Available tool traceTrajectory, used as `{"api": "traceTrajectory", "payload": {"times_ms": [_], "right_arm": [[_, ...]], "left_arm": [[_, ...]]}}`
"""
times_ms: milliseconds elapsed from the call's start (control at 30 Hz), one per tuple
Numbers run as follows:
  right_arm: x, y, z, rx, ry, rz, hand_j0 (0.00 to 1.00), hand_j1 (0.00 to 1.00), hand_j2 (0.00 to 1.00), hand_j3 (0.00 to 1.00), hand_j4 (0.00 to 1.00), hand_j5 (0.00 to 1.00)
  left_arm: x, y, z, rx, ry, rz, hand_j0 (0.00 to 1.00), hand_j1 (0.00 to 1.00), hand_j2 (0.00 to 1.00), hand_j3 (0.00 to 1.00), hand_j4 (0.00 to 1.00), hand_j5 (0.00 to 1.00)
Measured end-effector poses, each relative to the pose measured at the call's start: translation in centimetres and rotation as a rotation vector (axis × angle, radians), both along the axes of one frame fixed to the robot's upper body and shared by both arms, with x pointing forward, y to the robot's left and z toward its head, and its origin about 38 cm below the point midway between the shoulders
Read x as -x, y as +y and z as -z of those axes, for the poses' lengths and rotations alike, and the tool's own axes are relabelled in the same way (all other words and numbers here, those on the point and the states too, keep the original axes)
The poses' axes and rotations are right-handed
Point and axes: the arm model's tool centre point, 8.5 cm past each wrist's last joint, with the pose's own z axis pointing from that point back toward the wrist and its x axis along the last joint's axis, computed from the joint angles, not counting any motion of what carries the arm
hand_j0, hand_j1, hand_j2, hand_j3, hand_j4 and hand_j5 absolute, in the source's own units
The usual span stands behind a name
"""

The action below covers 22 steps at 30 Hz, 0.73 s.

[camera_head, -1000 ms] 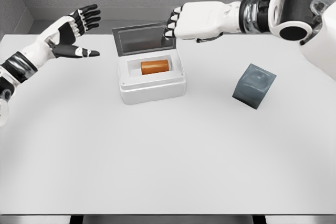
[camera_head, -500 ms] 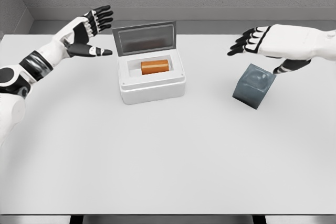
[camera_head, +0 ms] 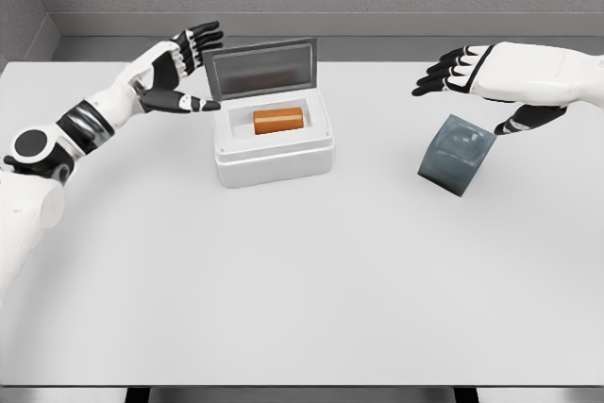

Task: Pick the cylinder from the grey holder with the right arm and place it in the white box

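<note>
An orange cylinder (camera_head: 278, 121) lies on its side inside the white box (camera_head: 274, 159), whose grey lid (camera_head: 262, 69) stands raised behind it. The grey holder (camera_head: 457, 155) sits tilted on the table at the right, with nothing in it. My right hand (camera_head: 477, 77) hovers just above and behind the holder, fingers spread, holding nothing. My left hand (camera_head: 184, 68) is open, right beside the lid's left edge, with the thumb pointing toward the box.
The white table (camera_head: 302, 280) stretches wide in front of the box and holder. A grey wall runs along the table's far edge.
The right hand left the box lid and swung right to above the grey holder, where it now holds still. The left hand has moved right, closer to the lid.
</note>
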Motion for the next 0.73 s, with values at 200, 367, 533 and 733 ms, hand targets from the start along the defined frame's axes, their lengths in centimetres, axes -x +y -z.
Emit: {"api": "traceTrajectory", "payload": {"times_ms": [200,367,533,733], "right_arm": [[0.0,0.1,0.0,-0.002,0.0,-0.001,1.0,1.0,1.0,1.0,1.0,1.0],[-0.1,0.1,0.1,-0.002,0.0,-0.002,1.0,1.0,1.0,1.0,1.0,1.0],[0.0,0.2,0.1,-0.003,0.0,-0.003,1.0,1.0,1.0,1.0,1.0,1.0],[-0.1,0.1,0.1,-0.003,0.001,-0.002,1.0,1.0,1.0,1.0,1.0,1.0]], "left_arm": [[1.1,-0.4,-0.8,-0.003,-0.036,0.039,1.0,1.0,1.0,1.0,1.0,1.0],[1.5,0.5,-2.1,-0.018,-0.07,0.042,1.0,1.0,1.0,1.0,1.0,1.0],[2.1,4.5,-3.0,-0.079,-0.079,-0.009,1.0,1.0,1.0,1.0,1.0,1.0],[3.8,10.8,-4.4,-0.204,-0.074,-0.082,1.0,1.0,1.0,1.0,1.0,1.0]]}}
